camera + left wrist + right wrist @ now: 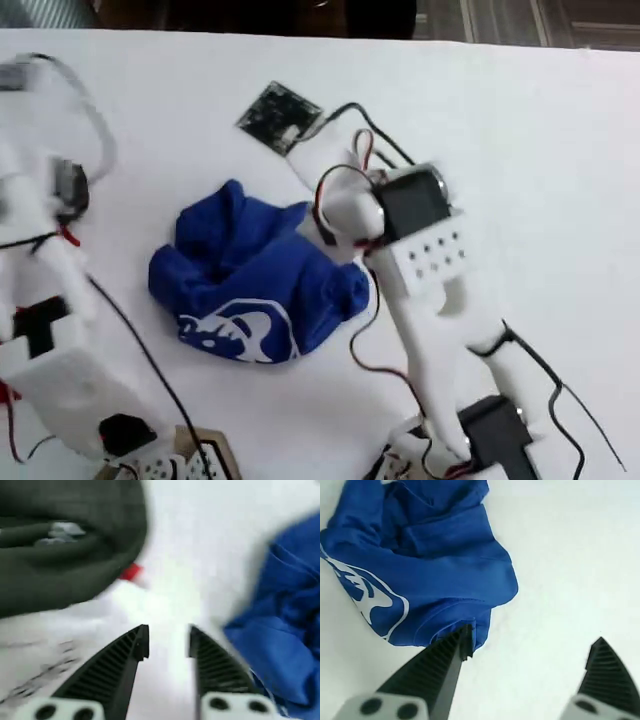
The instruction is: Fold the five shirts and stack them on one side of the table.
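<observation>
**Desk:** Any lettering on the garment we can quote?

**Photographer:** None that can be read. The blue shirt carries a white print on its near side, curving shapes, partly lost in the folds.

**Desk:** Setting?

**Photographer:** A plain white table, with a dark band of room beyond its far edge. Black and red cables trail along the two white arms. The left wrist view also catches a dark, blurred mass, a dark green cloth.

**Desk:** And the shirt against the grippers?

**Photographer:** It lies crumpled in a heap at mid-table, between the arms. The right gripper is spread wide, one finger over the shirt's hem, the other over bare table; nothing is held. The left gripper hangs over bare table with its jaws a little apart and empty, the shirt's edge just beside one finger.
</observation>
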